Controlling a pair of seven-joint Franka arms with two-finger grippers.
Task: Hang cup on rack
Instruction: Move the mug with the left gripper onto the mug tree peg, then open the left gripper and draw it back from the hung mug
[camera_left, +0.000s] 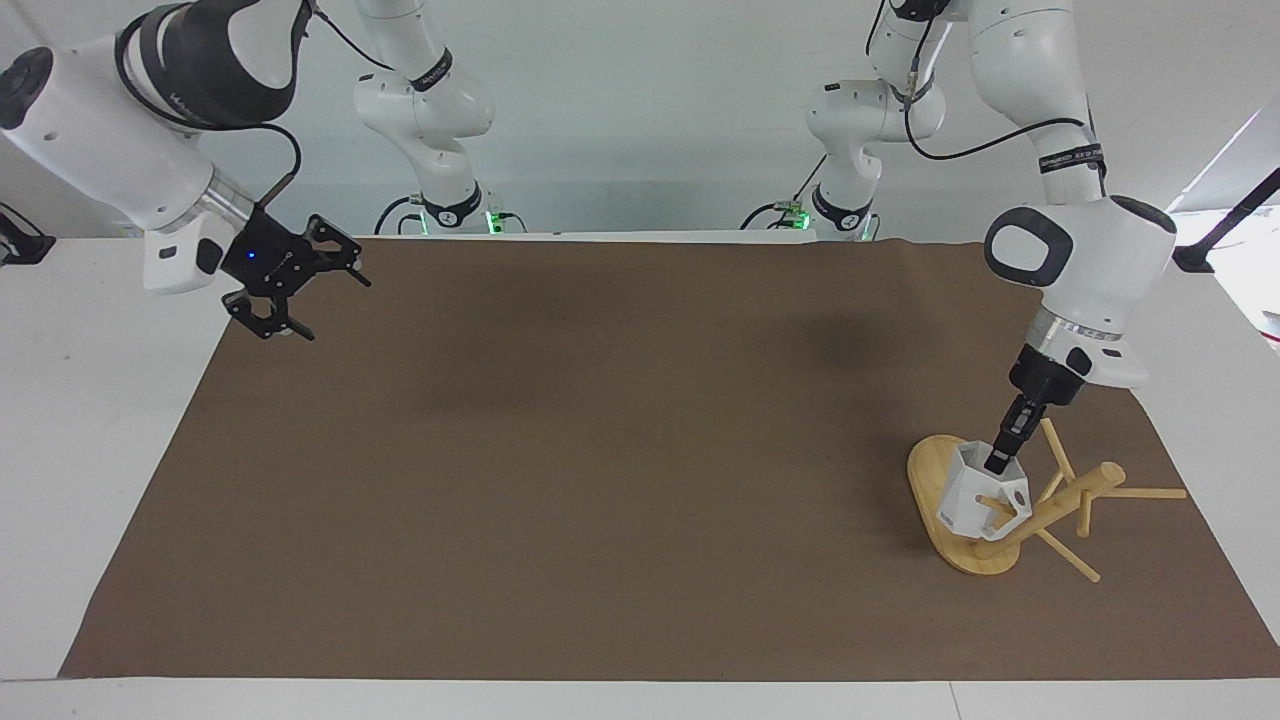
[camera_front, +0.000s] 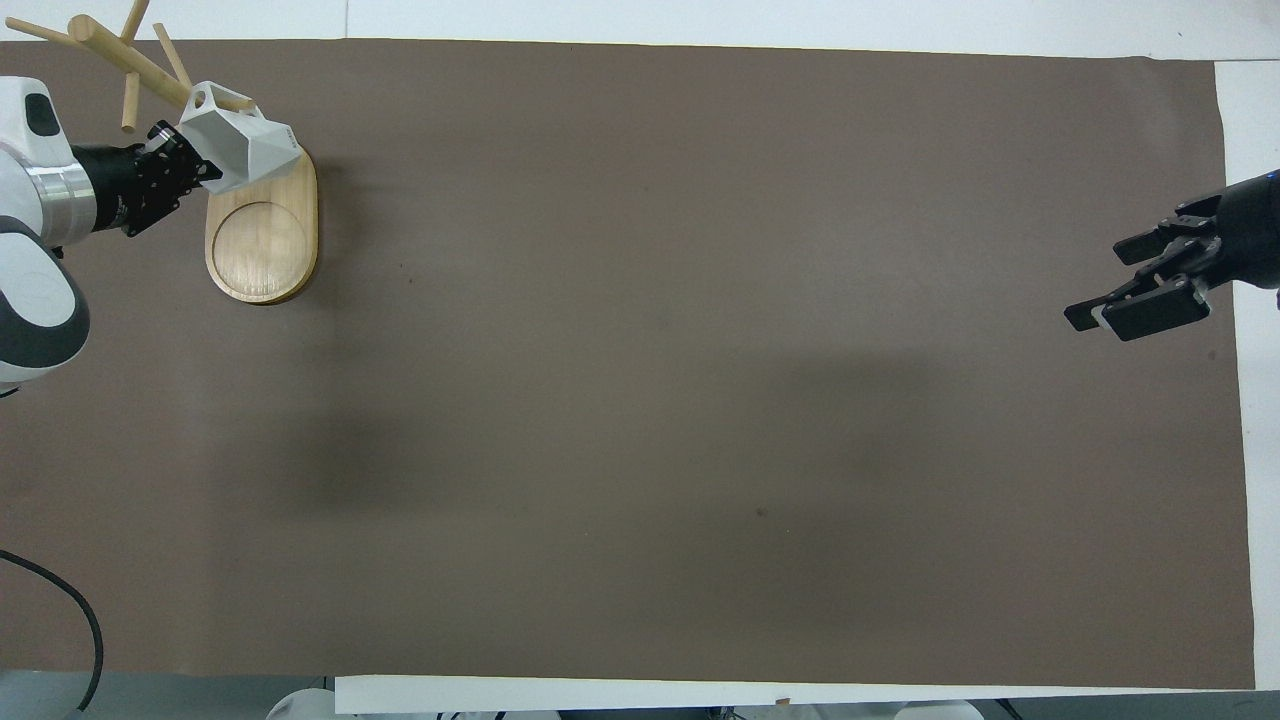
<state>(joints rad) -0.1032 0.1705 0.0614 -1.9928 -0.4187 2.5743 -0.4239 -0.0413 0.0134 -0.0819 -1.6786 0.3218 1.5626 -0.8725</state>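
The white faceted cup (camera_left: 962, 492) hangs tilted over the rack's oval bamboo base (camera_left: 928, 470), close against the leaning post (camera_left: 1050, 508). A thin peg (camera_left: 996, 506) shows through the hole of the cup's handle. My left gripper (camera_left: 998, 462) is shut on the cup's rim, one finger inside the cup. In the overhead view the left gripper (camera_front: 195, 160) holds the cup (camera_front: 245, 150) over the end of the base (camera_front: 262, 240) where the post (camera_front: 130, 65) stands. My right gripper (camera_left: 322, 298) is open and empty, waiting over the mat's edge at the right arm's end; it also shows in the overhead view (camera_front: 1112, 290).
A brown mat (camera_left: 600, 450) covers the table. The rack's other pegs (camera_left: 1145, 493) stick out toward the left arm's end of the table.
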